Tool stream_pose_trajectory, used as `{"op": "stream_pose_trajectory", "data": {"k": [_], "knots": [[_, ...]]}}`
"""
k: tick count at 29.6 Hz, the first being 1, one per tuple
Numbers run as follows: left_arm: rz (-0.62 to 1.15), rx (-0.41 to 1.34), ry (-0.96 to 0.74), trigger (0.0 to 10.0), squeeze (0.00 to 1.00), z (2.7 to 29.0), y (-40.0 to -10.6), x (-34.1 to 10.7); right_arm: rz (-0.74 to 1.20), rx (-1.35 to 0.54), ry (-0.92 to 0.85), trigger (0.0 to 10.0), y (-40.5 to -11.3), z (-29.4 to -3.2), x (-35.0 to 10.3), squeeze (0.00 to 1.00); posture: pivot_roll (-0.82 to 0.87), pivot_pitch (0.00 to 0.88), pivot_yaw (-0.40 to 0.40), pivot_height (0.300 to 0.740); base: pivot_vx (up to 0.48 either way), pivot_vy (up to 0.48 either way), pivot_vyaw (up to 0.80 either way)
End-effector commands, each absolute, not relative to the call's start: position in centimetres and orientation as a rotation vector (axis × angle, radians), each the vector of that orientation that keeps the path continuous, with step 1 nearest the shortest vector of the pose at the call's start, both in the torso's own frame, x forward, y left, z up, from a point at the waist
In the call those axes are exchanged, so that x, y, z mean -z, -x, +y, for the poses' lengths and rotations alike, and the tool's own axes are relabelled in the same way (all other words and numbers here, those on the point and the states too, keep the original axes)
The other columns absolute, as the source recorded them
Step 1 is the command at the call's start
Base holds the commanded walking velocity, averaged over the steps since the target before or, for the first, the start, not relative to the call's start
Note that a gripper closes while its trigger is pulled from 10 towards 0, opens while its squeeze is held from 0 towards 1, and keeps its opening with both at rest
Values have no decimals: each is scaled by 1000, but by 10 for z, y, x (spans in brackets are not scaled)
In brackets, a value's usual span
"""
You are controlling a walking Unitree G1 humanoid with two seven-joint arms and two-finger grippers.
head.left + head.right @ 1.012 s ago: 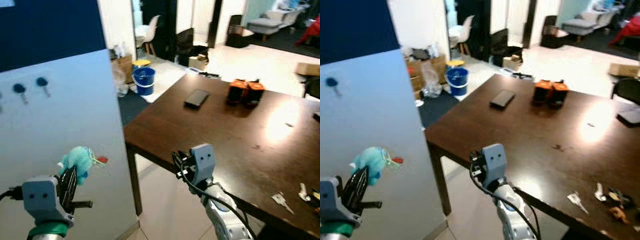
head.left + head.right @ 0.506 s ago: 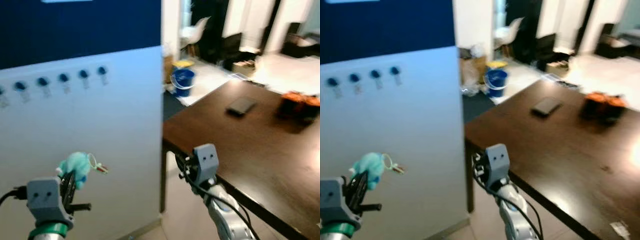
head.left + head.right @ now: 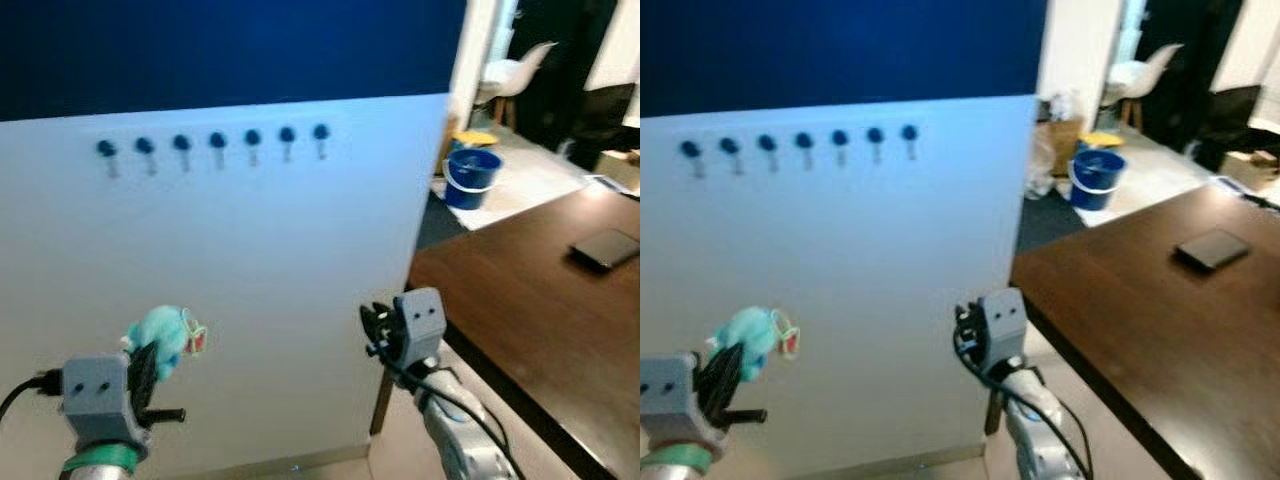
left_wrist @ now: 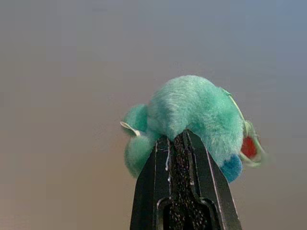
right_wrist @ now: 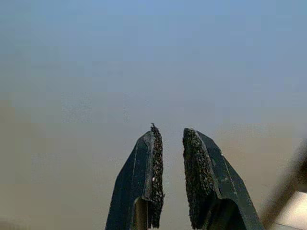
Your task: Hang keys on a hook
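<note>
A fluffy teal keychain plush (image 3: 160, 335) with a key ring and a small red tag (image 3: 195, 342) is pinched in my left gripper (image 3: 150, 362), low on the left in front of a pale blue board (image 3: 300, 250). The left wrist view shows the plush (image 4: 192, 110) bulging over the closed black fingers (image 4: 153, 191). A row of several dark blue hooks (image 3: 215, 140) runs along the board's upper part, well above the plush. My right gripper (image 3: 378, 330) is held up near the board's right edge, open by a narrow gap with nothing between its fingers (image 5: 148, 172).
A dark brown table (image 3: 540, 300) stands to the right of the board, with a black phone (image 3: 607, 248) on it. Behind are a blue bucket (image 3: 468, 177) on the floor and a white chair (image 3: 520, 75). Dark blue wall rises above the board.
The camera has swung left, so the board and the hook row now face me and the table has slid to the right. Both grippers have swung along with the camera; the plush stays held.
</note>
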State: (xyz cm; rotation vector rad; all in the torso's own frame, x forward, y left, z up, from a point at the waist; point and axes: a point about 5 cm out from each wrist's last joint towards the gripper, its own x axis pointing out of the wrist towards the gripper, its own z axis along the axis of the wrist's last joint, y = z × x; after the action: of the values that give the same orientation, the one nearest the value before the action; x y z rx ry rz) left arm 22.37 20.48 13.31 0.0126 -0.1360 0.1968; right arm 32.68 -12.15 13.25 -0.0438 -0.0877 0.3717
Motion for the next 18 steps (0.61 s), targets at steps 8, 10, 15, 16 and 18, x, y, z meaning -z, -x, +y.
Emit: {"op": "stream_pose_trajectory", "data": {"k": [8, 10, 15, 16, 18], "knots": [[-129, -188, -8, 10000, 0, 202, -223, -132, -64, -364, 38, 10000, -327, -124, -127, 0, -144, 0, 95, 740, 0, 0, 800], [-135, -196, -11, 10000, 0, 202, -223, -133, -70, -359, 31, 10000, -327, -124, -128, 0, -144, 0, 93, 740, 0, 0, 650], [-144, -212, -17, 10000, 0, 203, -224, -134, -64, -343, -24, 10000, -328, -126, -129, 0, -143, 0, 90, 740, 0, 0, 0], [-143, -208, -10, 10000, 0, 202, -225, -134, -65, -345, -22, 10000, -328, -126, -129, 0, -143, 0, 90, 740, 0, 0, 0], [-142, -205, -4, 10000, 0, 202, -225, -134, -66, -347, -20, 10000, -328, -126, -129, 0, -143, 0, 90, 740, 0, 0, 0]]}}
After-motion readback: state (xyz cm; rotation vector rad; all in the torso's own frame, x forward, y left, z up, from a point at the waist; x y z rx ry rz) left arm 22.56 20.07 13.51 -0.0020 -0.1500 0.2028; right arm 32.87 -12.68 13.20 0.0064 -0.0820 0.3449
